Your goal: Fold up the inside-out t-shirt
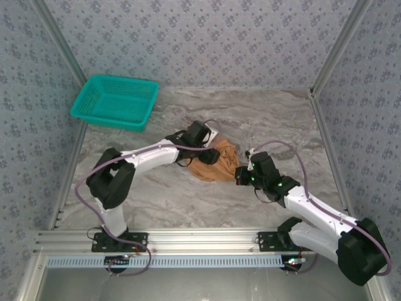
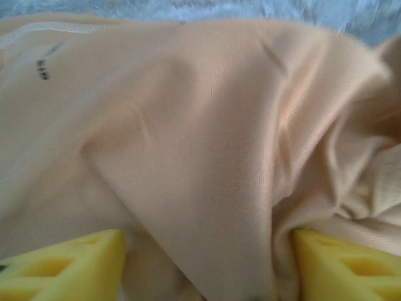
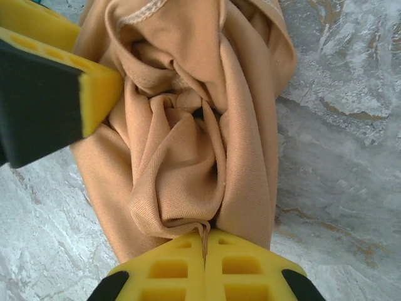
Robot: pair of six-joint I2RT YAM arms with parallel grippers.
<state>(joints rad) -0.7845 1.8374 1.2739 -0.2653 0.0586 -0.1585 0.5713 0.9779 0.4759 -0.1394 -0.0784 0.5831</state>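
Top external view: the inside-out t-shirt [image 1: 214,163] lies bunched in an orange-tan heap at the middle of the marble-patterned desk [image 1: 282,119], not spread flat. The left gripper [image 1: 203,149] sits on the heap's upper-left edge and the right gripper [image 1: 241,173] at its right edge.

Left wrist view: the shirt [image 2: 207,125] lies close under the camera, a stitched hem [image 2: 44,28] running along the upper left. The left gripper [image 2: 210,269] has its yellow fingers [image 2: 62,263] wide apart at the bottom corners, a ridge of cloth rising between them.

Right wrist view: the right gripper [image 3: 203,251] has its fingers [image 3: 241,266] pressed together at the bottom centre, pinching a thin fold of the crumpled shirt [image 3: 188,144].

A teal mesh basket [image 1: 114,100] stands on the desk in the upper left of the top external view, well apart from the shirt.
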